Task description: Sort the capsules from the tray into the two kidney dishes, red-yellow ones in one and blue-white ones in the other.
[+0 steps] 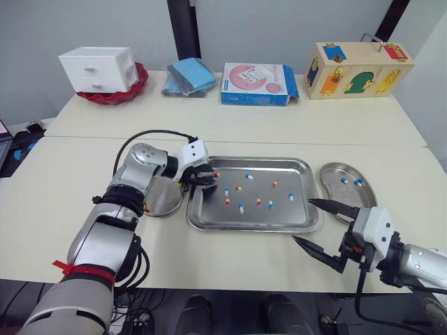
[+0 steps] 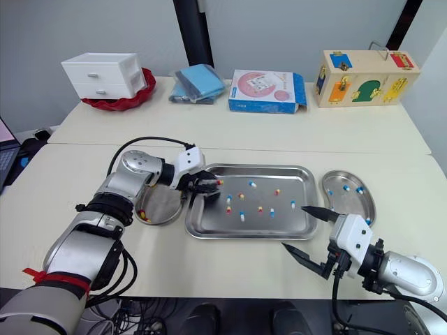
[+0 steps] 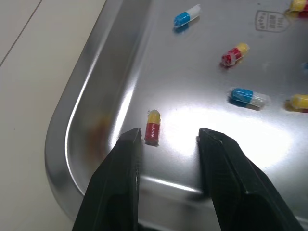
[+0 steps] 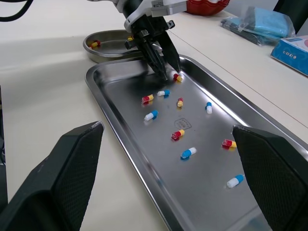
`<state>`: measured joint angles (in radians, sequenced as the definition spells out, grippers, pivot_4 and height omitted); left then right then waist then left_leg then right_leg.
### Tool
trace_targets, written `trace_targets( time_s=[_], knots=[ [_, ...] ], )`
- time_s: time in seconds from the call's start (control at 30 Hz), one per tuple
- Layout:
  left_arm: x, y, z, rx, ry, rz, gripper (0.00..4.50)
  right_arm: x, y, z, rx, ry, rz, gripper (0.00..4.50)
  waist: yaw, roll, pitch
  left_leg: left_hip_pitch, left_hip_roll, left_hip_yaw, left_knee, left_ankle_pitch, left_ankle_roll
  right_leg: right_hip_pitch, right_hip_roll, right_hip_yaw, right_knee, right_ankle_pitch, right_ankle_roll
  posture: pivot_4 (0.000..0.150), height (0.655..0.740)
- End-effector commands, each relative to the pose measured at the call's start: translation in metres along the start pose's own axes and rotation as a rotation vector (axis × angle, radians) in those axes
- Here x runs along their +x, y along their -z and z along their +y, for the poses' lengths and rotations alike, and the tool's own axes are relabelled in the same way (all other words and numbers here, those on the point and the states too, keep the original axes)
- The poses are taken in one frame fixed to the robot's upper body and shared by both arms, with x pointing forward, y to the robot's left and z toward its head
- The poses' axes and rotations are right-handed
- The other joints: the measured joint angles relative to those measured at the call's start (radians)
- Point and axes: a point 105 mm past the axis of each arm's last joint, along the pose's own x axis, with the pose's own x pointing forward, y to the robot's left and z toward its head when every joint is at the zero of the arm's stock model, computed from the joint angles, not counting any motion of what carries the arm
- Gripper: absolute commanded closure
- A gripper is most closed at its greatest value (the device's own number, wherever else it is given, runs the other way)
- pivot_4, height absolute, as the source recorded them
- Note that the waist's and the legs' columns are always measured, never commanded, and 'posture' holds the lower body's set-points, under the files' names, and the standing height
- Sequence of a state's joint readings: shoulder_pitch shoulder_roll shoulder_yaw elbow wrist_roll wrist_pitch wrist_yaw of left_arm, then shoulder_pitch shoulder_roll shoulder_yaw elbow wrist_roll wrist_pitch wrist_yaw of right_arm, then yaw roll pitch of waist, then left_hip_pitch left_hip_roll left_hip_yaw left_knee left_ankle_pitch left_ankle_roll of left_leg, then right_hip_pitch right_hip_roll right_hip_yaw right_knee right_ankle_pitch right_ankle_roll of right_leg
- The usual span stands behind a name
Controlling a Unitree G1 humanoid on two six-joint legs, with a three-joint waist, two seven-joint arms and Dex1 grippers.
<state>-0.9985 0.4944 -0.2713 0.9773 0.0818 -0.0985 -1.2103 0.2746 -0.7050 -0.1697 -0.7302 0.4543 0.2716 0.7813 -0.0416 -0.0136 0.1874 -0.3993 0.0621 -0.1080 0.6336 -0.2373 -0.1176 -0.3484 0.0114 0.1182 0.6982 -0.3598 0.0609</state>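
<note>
The steel tray [image 1: 209,222] lies mid-table with several red-yellow and blue-white capsules scattered in it. My left gripper [image 1: 209,176] is open, low over the tray's far left corner. A red-yellow capsule [image 3: 153,127] lies on the tray floor just off one fingertip [image 3: 131,137], not gripped. The left kidney dish [image 1: 165,201] holds red-yellow capsules [image 4: 95,44]. In the right kidney dish [image 1: 349,200] lie several blue-white capsules [image 1: 343,181]. My right gripper [image 1: 303,220] hangs wide open and empty beside the tray's near right corner.
Along the far table stand a white drawer box [image 1: 98,68] on a red bowl, folded blue cloths [image 1: 188,75], a blue-pink carton [image 1: 257,84] and a wooden latch box [image 1: 357,70]. A seam runs between the two tables.
</note>
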Motion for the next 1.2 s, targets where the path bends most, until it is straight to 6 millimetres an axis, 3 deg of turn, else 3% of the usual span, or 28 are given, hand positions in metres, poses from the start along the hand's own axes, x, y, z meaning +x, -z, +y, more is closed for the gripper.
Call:
trace_targets(
  time_s=[0.03, 0.37, 0.47, 0.6, 0.77, 0.9, 1.0, 1.1, 1.2],
  knots=[
    [0.002, -0.008, 0.006, 0.046, -0.016, 0.010, 2.58, 0.000, -0.010, 0.004, -0.019, -0.003, -0.031, 0.00, 0.000, 0.000, 0.000, 0.000, 0.000, 0.000, 0.000, 0.000, 0.000, 0.000, 0.000, 0.000, 0.000, 0.000, 0.000, 0.150, 0.7400],
    [0.010, 0.005, 0.000, 0.031, 0.041, 0.127, 2.58, 0.001, -0.013, 0.002, -0.018, 0.008, -0.033, 0.00, 0.000, 0.000, 0.000, 0.001, 0.000, -0.001, 0.000, 0.000, 0.000, 0.002, 0.000, -0.001, 0.000, 0.000, 0.000, 0.150, 0.7400],
    [0.012, 0.007, -0.003, 0.025, 0.066, 0.151, 3.14, 0.001, -0.015, 0.001, -0.017, 0.012, -0.037, 0.00, 0.000, 0.000, 0.000, 0.003, 0.000, -0.001, 0.000, 0.000, 0.000, 0.004, 0.000, -0.001, 0.000, 0.000, 0.000, 0.150, 0.7400],
    [0.011, 0.005, -0.004, 0.017, 0.084, 0.139, 4.34, 0.001, -0.015, 0.000, -0.011, 0.014, -0.034, 0.00, 0.000, -0.001, -0.001, 0.006, 0.000, -0.001, 0.000, 0.000, 0.000, 0.007, 0.000, -0.001, 0.000, 0.000, 0.000, 0.150, 0.7400],
    [0.000, -0.013, 0.004, 0.023, 0.051, 0.052, 4.48, 0.001, -0.012, -0.003, -0.008, 0.007, -0.029, 0.00, 0.000, -0.001, -0.001, 0.006, 0.000, -0.001, 0.000, 0.000, 0.000, 0.008, 0.000, -0.001, 0.000, 0.000, 0.000, 0.150, 0.7400],
    [-0.029, -0.042, 0.012, 0.030, 0.001, -0.076, 4.48, 0.003, -0.011, -0.004, -0.033, -0.016, -0.024, 0.00, -0.008, -0.001, -0.001, 0.003, 0.000, -0.002, 0.000, 0.000, 0.000, 0.005, 0.000, -0.001, 0.000, 0.000, 0.000, 0.150, 0.7400],
    [-0.063, -0.045, 0.010, -0.015, -0.045, -0.108, 4.48, 0.004, -0.009, -0.001, -0.063, -0.054, -0.012, 0.00, -0.016, -0.001, 0.000, 0.002, 0.001, -0.002, 0.000, 0.000, 0.000, 0.004, 0.000, -0.001, 0.000, 0.000, 0.000, 0.150, 0.7400],
    [-0.107, -0.027, 0.002, -0.083, -0.125, -0.063, 4.48, 0.008, -0.006, 0.003, -0.101, -0.118, -0.007, 0.00, -0.032, -0.001, -0.001, 0.003, 0.002, -0.001, -0.001, 0.000, 0.000, 0.004, 0.001, -0.001, -0.001, 0.000, 0.000, 0.150, 0.7400],
    [-0.135, -0.011, -0.004, -0.153, -0.217, -0.031, 4.48, 0.017, -0.009, 0.006, -0.111, -0.170, -0.036, 0.00, -0.030, -0.001, 0.000, 0.004, 0.002, -0.002, -0.001, 0.000, 0.000, 0.005, 0.001, -0.002, 0.000, 0.000, 0.000, 0.150, 0.7400]
  ],
)
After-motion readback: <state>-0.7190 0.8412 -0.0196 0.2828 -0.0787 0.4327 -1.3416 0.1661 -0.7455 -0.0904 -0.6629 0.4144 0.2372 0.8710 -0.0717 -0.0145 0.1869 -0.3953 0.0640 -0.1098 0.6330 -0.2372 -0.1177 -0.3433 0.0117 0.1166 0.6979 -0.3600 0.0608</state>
